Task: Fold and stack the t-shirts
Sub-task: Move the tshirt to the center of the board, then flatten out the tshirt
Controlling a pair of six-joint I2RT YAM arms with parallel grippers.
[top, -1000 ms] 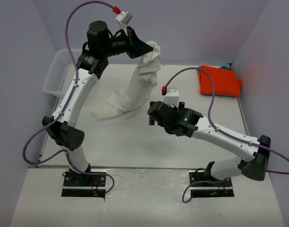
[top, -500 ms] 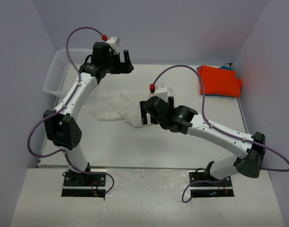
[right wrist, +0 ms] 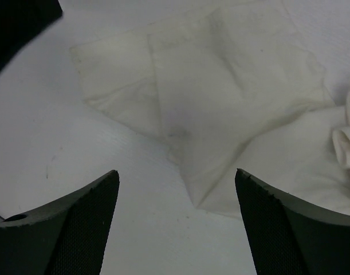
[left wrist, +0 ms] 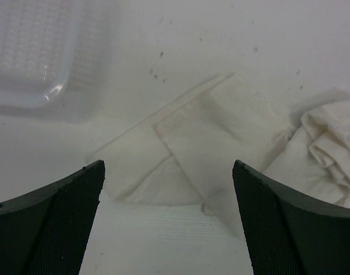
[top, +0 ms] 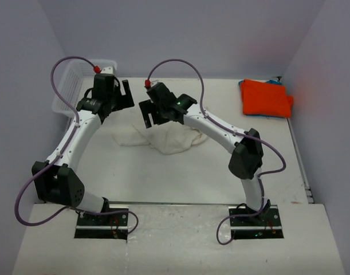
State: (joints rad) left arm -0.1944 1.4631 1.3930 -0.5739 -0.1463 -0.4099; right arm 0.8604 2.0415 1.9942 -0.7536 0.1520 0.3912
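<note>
White worktop (top: 163, 177), lilac walls (top: 220, 34), crumpled cream t-shirt (top: 173, 142) at centre, left fingers (left wrist: 54, 223) and right fingers (right wrist: 66, 229) spread apart above it, orange t-shirt (top: 265, 97) far right.

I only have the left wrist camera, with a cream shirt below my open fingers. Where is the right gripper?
Observer: The right gripper hangs open and empty close beside the left gripper, over the same cream t-shirt.
Operator: Any other shirts out there?
Observer: An orange t-shirt lies folded in the far right corner of the table.
Operator: Anything with it?
Observer: A blue edge peeks out behind it; I cannot tell what it is.
</note>
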